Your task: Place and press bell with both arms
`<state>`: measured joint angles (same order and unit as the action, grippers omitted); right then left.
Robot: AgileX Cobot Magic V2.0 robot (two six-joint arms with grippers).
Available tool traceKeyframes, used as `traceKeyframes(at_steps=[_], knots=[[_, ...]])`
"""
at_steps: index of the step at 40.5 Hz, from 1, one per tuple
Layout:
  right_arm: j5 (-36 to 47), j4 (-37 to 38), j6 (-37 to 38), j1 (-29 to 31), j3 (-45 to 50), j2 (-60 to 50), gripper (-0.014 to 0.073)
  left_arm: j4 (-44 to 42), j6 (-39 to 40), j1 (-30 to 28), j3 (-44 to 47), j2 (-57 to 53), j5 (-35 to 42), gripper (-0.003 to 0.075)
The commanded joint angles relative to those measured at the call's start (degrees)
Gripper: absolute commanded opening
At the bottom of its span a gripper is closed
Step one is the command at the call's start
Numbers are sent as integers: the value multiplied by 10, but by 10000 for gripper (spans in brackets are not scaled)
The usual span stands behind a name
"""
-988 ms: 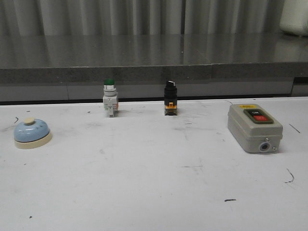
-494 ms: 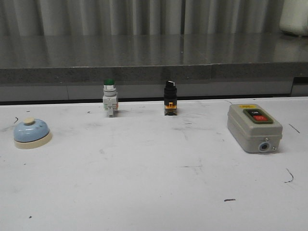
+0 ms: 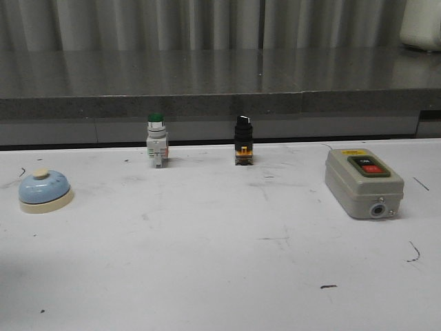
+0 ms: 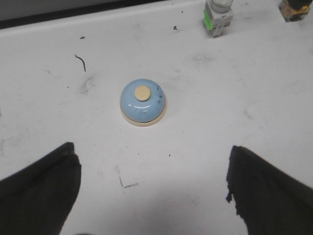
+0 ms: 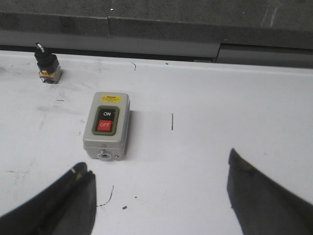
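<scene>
Bell sits untouched on the table; left gripper and right gripper both spread wide, seemingly empty

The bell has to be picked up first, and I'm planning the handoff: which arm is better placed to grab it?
Left. The bell sits at the table's left edge and lies between the left gripper's open fingers in its wrist view. The right gripper faces the grey switch box instead.

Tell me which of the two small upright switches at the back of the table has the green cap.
The white-bodied pushbutton switch, the left of the pair, has it; the black selector switch beside it has a black knob.
</scene>
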<state>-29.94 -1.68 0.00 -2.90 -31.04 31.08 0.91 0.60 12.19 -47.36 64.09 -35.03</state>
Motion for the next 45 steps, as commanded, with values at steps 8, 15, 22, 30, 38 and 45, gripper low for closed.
traceKeyframes(at_steps=[8,15,22,30,38,45], knots=[[44,4,-8,4,-19,5,572,-14,0,5,-98,164,34,621],[44,4,-8,4,-19,5,572,-39,0,5,-151,272,36,621],[44,4,-8,4,-19,5,572,-37,0,1,-196,356,35,621],[44,4,-8,4,-19,5,572,-34,0,1,-224,411,32,621],[44,4,-8,4,-19,5,572,-34,0,1,-224,422,34,521],[44,4,-8,4,-19,5,572,-33,0,1,-224,424,34,381]])
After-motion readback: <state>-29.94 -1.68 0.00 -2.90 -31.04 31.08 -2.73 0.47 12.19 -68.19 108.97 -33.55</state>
